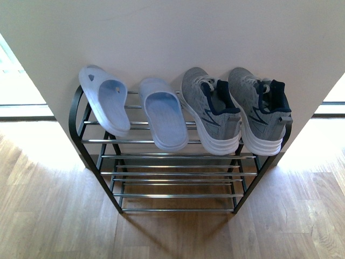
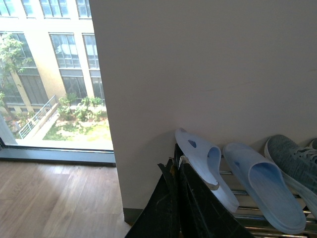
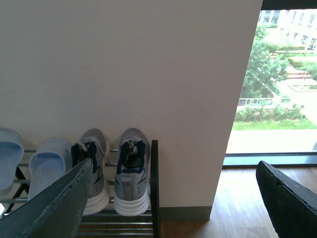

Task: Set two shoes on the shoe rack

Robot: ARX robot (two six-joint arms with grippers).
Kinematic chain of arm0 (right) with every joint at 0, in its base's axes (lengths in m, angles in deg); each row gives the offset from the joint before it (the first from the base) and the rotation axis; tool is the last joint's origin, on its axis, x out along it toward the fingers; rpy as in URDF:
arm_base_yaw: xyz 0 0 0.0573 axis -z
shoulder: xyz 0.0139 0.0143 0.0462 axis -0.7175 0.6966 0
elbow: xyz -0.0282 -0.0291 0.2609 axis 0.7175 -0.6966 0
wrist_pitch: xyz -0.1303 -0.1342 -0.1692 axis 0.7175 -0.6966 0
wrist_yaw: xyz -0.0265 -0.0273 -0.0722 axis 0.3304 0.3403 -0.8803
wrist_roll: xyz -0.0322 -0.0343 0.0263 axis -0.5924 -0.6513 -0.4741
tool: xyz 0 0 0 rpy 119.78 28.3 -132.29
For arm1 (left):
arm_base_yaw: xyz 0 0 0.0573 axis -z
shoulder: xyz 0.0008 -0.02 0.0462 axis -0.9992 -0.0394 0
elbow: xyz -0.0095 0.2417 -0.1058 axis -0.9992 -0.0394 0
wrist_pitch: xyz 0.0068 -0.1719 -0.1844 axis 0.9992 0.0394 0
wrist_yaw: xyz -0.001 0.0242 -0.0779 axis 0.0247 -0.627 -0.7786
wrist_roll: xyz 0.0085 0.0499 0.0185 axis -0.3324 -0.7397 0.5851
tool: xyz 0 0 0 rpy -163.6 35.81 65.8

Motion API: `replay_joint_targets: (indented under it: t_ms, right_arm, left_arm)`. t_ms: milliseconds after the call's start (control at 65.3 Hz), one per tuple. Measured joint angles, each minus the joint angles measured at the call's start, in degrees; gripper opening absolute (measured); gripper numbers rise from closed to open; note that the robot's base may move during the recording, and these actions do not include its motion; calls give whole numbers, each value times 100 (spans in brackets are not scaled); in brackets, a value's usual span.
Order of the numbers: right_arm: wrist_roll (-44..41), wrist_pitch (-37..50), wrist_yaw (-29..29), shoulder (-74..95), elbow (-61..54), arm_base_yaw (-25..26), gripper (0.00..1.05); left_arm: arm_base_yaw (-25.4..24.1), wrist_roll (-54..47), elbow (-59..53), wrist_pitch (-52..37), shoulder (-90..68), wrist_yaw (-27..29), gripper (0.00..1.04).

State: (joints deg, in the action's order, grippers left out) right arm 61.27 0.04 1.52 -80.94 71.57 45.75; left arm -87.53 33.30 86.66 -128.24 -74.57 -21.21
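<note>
4 pieces of footwear sit on the top tier of 1 shoe rack: 2 pale blue slides and 2 grey sneakers. Left slide lies tilted, its toe end propped up on the rack's curved left side bar; right slide lies flat just beside it, open end hanging over the front rod. Left sneaker and right sneaker are side by side and touching, toes to the wall, heels to the front, white soles, navy collars and laces. Right sneaker sits at the rack's right end.

Rack: thin black metal frame, shelves of slim silvery horizontal rods, at least 3 tiers visible, lower tiers bare. It stands on the wood floor against a white wall. Windows show on both sides of the wall.

Neither arm shows in the front view. Left end effector is seen in the left wrist view with dark fingers pressed together, clenched, nothing between them, near the rack's left end by the tilted slide. Right end effector in the right wrist view has fingers spread wide apart, released, holding nothing, facing the sneaker end of the rack.
</note>
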Motion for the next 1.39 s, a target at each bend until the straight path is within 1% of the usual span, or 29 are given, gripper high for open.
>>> replay_joint_targets:
  t_ms: [643, 1103, 1363, 1394]
  right_arm:
    - [0, 0, 0, 0, 0, 0, 96]
    - [0, 0, 0, 0, 0, 0, 96]
    - [0, 0, -2, 0, 0, 0, 96]
    - [0, 0, 0, 0, 0, 0, 96]
  left_arm:
    - [0, -4, -153, 2251, 2540, 2, 1]
    - [-2, -4, -153, 3377, 3692, 2, 1]
    - [0, -4, -153, 3799, 4124, 2, 1]
    - [0, -7, -151, 4081, 4336, 2, 1]
